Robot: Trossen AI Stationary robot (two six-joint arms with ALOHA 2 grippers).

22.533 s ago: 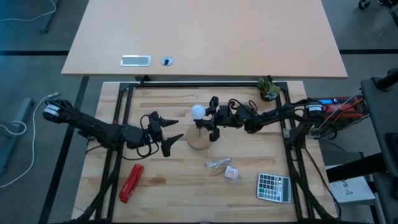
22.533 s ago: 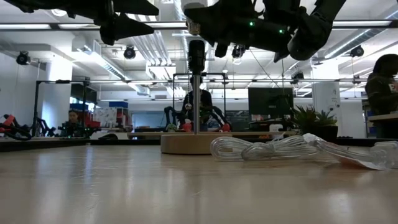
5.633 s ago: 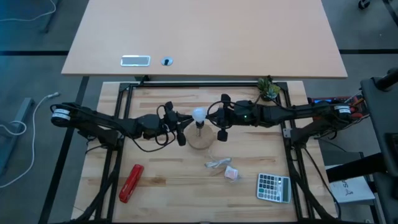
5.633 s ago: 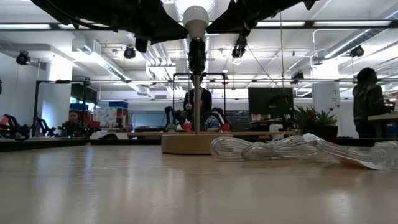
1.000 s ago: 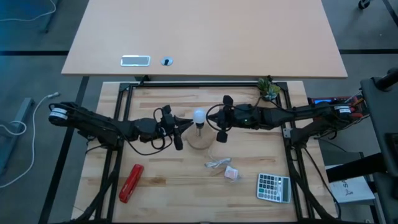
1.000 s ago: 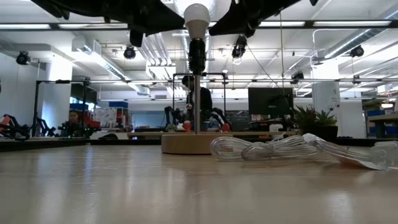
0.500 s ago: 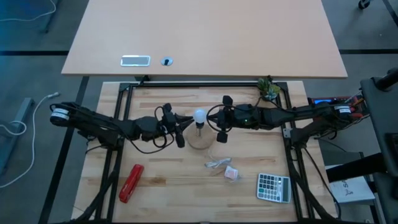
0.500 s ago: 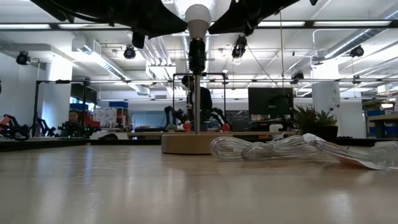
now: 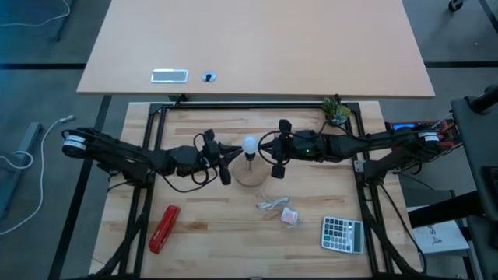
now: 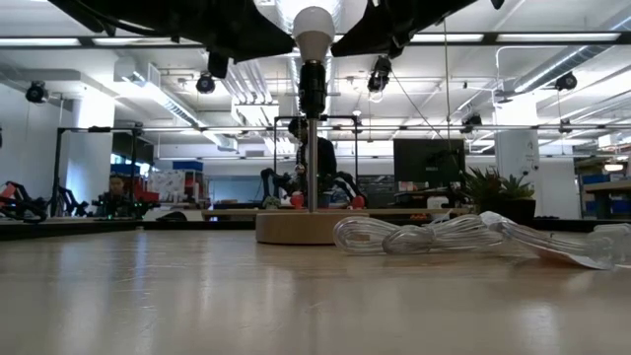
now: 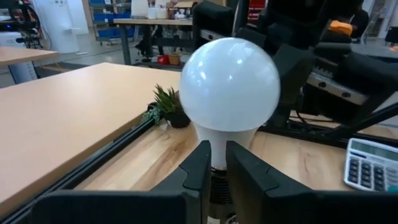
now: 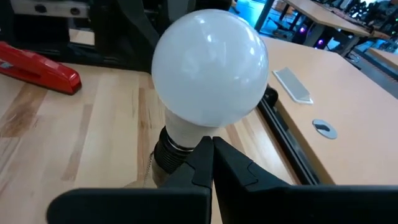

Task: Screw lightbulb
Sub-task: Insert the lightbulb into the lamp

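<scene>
The white lightbulb [image 9: 249, 144] [image 10: 313, 22] stands upright in a dark socket [image 10: 313, 89] on a thin post, which rises from a round wooden disc [image 9: 250, 176] at mid table. My left gripper [image 9: 232, 152] [image 11: 217, 163] reaches in level from the table's left. Its fingers are nearly together, with a narrow slit, and their tips are at the bulb's neck. My right gripper [image 9: 263, 148] [image 12: 211, 149] comes level from the table's right. Its shut tips are just under the globe [image 12: 210, 68]. My left gripper has its fingertips [image 11: 202, 163] right at the bulb's white neck [image 11: 225, 144], coming level from the table's left; whether they touch it I cannot tell. My right gripper has its shut fingertips [image 12: 204, 152] at the neck [image 12: 183, 132] above the socket, from the table's right; I cannot tell if they touch.
On the near half of the table lie a red stapler [image 9: 164, 228], a coiled clear cable [image 9: 272, 204], a small pinkish packet [image 9: 290, 217] and a calculator [image 9: 342, 233]. A small plant [image 9: 336, 111] stands at the far right. A second tabletop [image 9: 257, 47] lies beyond.
</scene>
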